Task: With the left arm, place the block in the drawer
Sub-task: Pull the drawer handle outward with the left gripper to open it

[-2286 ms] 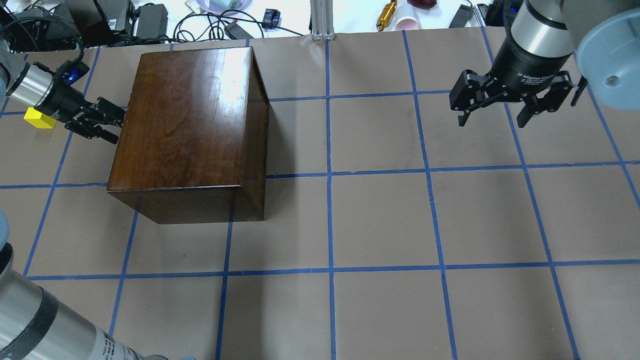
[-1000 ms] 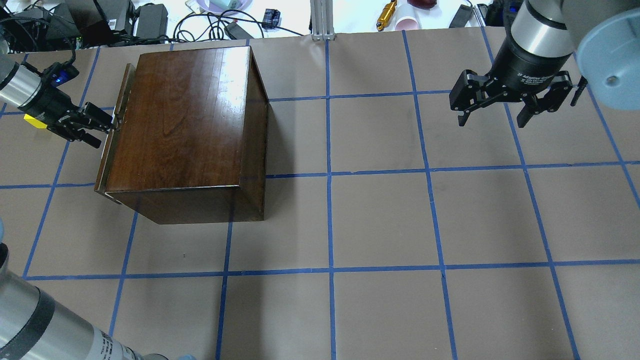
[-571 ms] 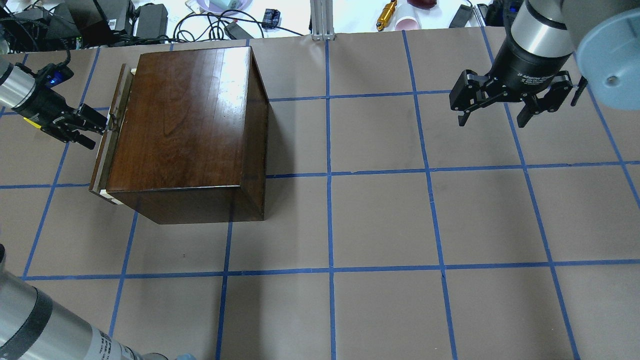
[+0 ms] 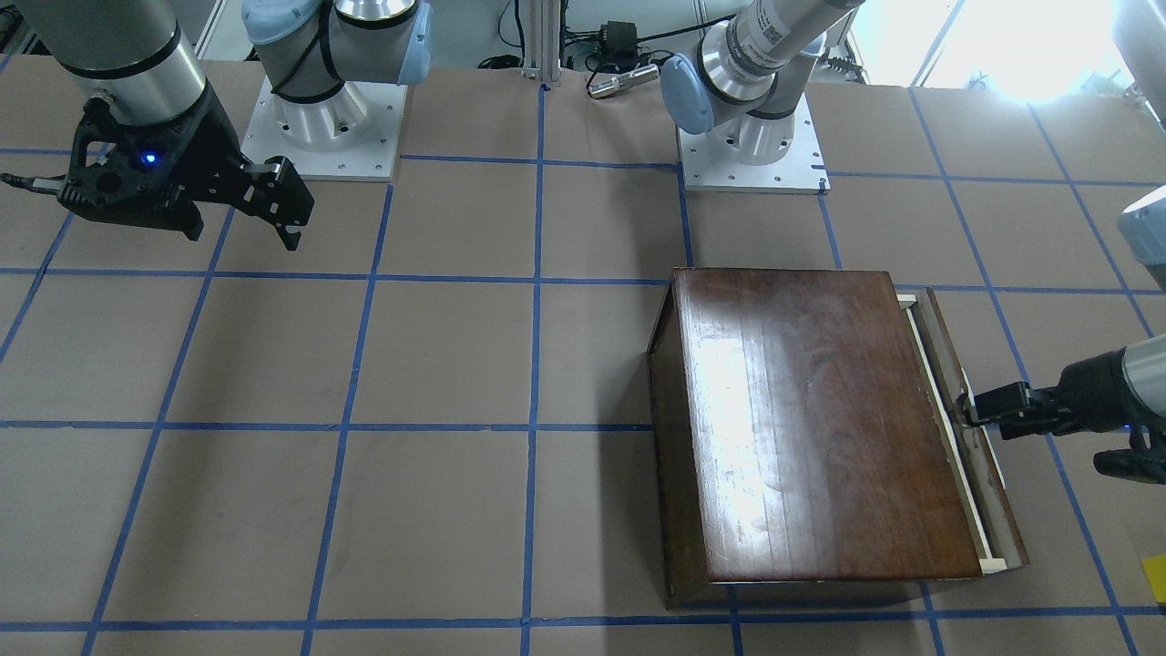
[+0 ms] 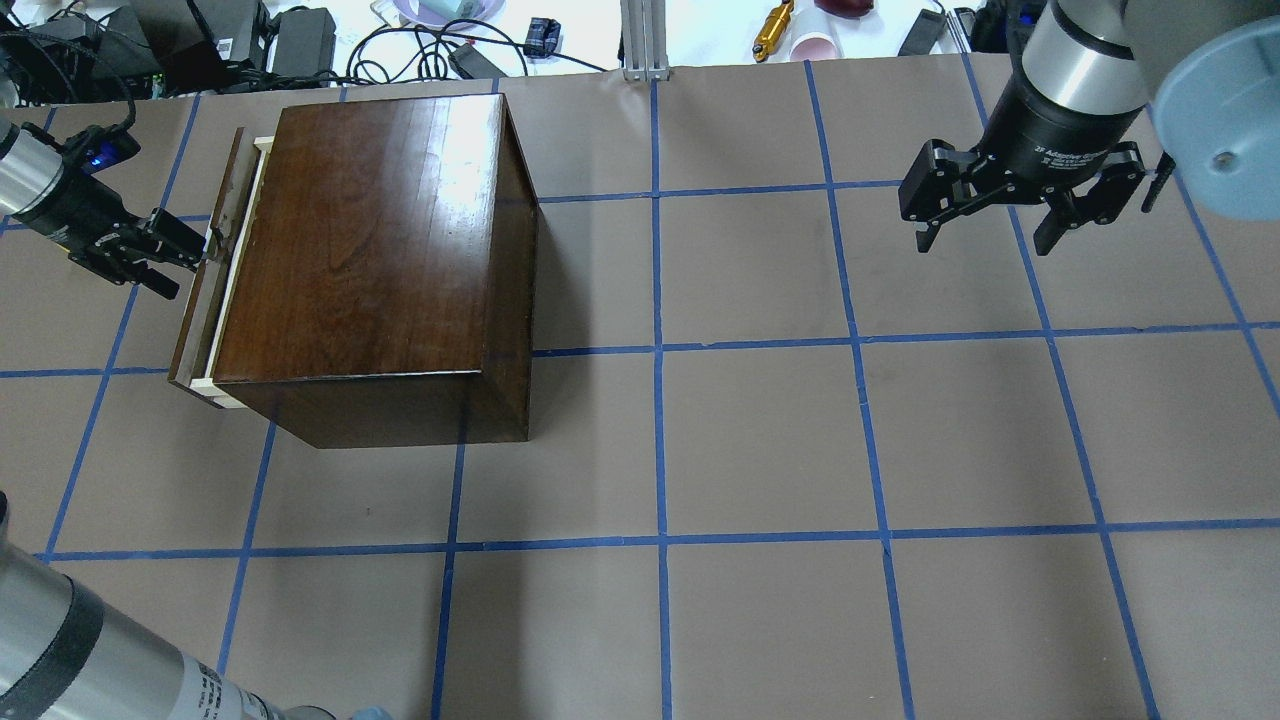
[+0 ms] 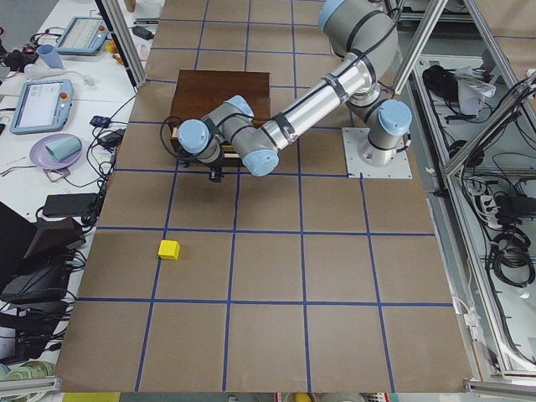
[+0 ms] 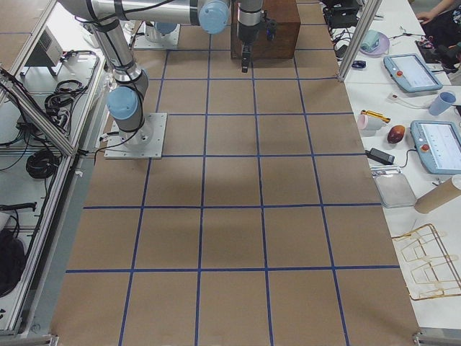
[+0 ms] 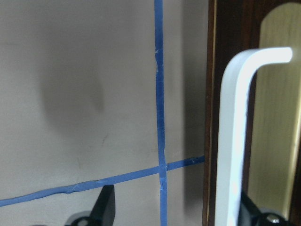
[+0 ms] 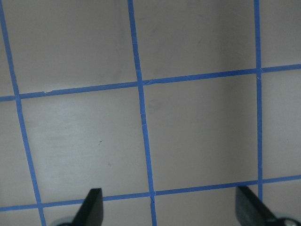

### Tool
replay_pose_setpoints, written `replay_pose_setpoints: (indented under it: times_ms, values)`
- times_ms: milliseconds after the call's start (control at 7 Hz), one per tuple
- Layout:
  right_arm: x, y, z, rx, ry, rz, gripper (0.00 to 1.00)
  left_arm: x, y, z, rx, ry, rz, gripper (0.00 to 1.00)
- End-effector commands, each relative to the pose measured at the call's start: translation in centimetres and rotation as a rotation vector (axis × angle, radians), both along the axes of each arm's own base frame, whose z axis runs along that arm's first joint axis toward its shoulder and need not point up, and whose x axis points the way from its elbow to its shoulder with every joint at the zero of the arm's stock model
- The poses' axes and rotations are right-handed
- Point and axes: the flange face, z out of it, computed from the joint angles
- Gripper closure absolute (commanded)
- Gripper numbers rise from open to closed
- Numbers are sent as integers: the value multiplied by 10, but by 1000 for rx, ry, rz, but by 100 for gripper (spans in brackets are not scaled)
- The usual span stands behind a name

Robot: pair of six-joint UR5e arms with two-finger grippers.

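Note:
The dark-brown box (image 5: 370, 230) stands at the table's far left; it also shows in the front view (image 4: 802, 419). Its drawer (image 5: 205, 300) is pulled out a short way, and a strip of pale wood shows behind the dark front panel (image 4: 970, 465). My left gripper (image 5: 188, 270) is at the drawer front, open. In the left wrist view (image 8: 178, 214) the silver handle (image 8: 233, 141) lies just inside one finger (image 8: 251, 209). The yellow block (image 6: 169, 249) (image 4: 1155, 579) lies on the table beyond the left arm, apart from the box. My right gripper (image 5: 985, 240) hangs open and empty at the far right.
Cables and power bricks (image 5: 300, 35) and an aluminium post (image 5: 645, 40) lie past the table's far edge. The left arm's forearm (image 5: 90, 650) crosses the near left corner. Blue tape lines grid the brown tabletop.
The drawer was closed and now stands a little open. My left gripper has moved left with the drawer front. The block is now hidden under the left wrist in the overhead view. The right arm is still.

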Motion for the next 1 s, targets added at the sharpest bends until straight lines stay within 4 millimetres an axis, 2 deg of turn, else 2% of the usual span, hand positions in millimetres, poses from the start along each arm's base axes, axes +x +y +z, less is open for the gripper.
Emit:
replay_pose_setpoints:
  times_ms: [0,857]
  values:
    - [0,0,0,0,0,0,0,12,4,1,3,-18,10,17]
    - [0,0,0,0,0,0,0,21,5,7,9,-66,5,17]
